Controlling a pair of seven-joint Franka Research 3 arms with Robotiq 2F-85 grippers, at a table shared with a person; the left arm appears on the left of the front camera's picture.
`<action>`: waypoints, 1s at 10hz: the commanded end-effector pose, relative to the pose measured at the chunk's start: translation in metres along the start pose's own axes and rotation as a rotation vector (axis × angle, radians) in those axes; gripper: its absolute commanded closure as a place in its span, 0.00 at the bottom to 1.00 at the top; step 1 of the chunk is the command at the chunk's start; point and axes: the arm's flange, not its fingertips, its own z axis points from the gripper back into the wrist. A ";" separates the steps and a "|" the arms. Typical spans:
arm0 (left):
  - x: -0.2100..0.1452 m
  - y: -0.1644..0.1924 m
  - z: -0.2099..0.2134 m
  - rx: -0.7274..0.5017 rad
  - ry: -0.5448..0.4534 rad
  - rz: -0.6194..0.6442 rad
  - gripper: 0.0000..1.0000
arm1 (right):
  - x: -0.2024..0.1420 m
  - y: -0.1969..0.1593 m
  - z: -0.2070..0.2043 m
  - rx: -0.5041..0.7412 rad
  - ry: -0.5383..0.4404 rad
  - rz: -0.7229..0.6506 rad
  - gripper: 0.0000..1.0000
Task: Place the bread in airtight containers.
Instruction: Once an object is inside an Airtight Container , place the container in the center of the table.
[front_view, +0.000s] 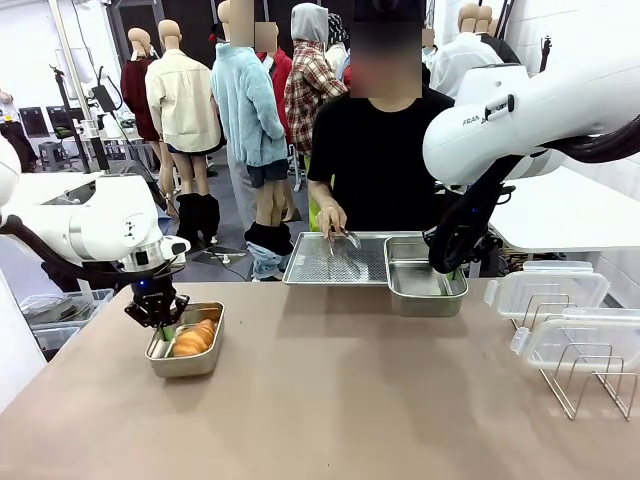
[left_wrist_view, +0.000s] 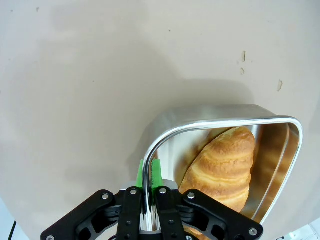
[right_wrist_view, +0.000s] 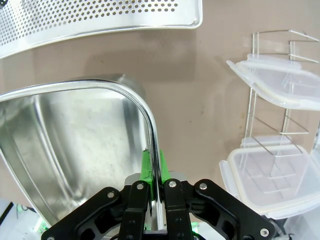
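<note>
Bread (front_view: 195, 338) lies in one tub (front_view: 190, 365); the left gripper (left_wrist_view: 148, 172) is shut tight on its rim. The right gripper (right_wrist_view: 152, 167) pinches the empty tub (front_view: 428, 303), which I think needs bread next.

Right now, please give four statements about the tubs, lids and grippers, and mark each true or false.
1. The left gripper is clamped on the rim of the near steel tub, which holds a croissant. True.
2. The far steel tub, gripped by the right gripper, holds a croissant too. False: it is empty.
3. Both clear lids close the tubs. False: they rest on the wire rack.
4. The person's hand holds tongs over the perforated tray. True.
</note>
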 end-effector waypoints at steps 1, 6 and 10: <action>0.005 -0.005 0.002 0.005 0.003 0.008 0.86 | -0.001 0.000 -0.002 0.003 -0.021 0.003 1.00; -0.006 0.001 0.027 -0.017 -0.036 -0.009 0.28 | -0.001 0.000 -0.002 0.003 -0.021 0.003 1.00; -0.010 0.004 0.060 0.000 -0.110 0.010 0.28 | -0.001 0.000 -0.002 0.003 -0.021 0.003 1.00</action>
